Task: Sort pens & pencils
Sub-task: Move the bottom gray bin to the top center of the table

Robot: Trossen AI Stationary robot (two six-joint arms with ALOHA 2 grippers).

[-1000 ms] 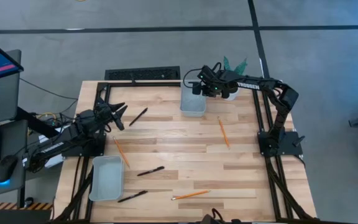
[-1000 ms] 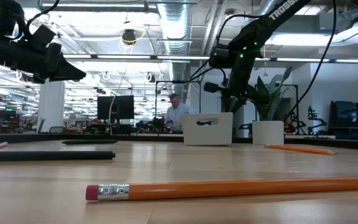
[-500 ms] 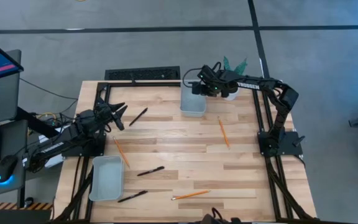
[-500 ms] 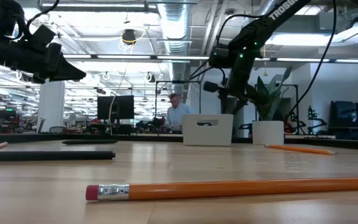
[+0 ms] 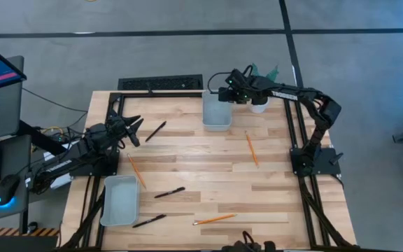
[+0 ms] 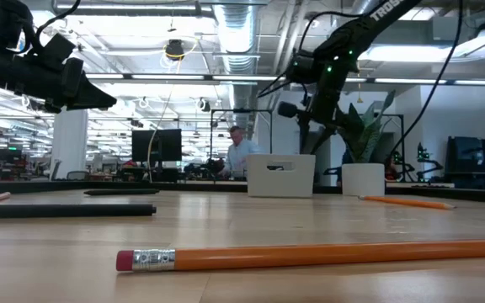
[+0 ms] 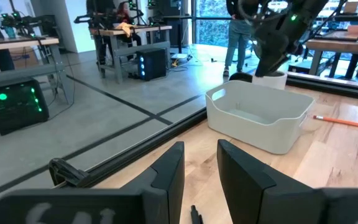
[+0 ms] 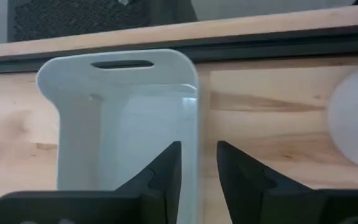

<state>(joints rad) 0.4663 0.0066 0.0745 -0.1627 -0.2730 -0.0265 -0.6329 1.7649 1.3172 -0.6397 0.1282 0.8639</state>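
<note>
**A:** Where are the claws?

**B:** The right claw (image 5: 224,93) hangs above the far tray (image 5: 217,112), at that tray's far right corner, near the back edge of the surface (image 5: 271,175). Its wrist view looks down on the tray's rim, and the fingers (image 8: 166,171) stand slightly spread with nothing between them. The left claw (image 5: 136,130) waits over the left side of the surface, also a little spread and empty.

**A:** And the pens?

**B:** All three lie on the wood. One pen (image 5: 155,131) is just beside the left claw, pointing toward the far tray. A second pen (image 5: 168,192) lies near the middle, right of the near tray (image 5: 120,200). The third pen (image 5: 149,220) is near the front edge, just beside that tray's right front corner.

**A:** Pencils?

**B:** One pencil (image 5: 136,171) lies diagonally between the left claw and the near tray. Another pencil (image 5: 251,148) is on the right side, close to the far tray. The last pencil (image 5: 215,219) lies near the front edge; the low view shows it close up, eraser end to the left.

**A:** Anything in the trays?

**B:** Both look empty from above. A white plant pot (image 5: 259,106) stands just beside the far tray, under the right arm.
</note>
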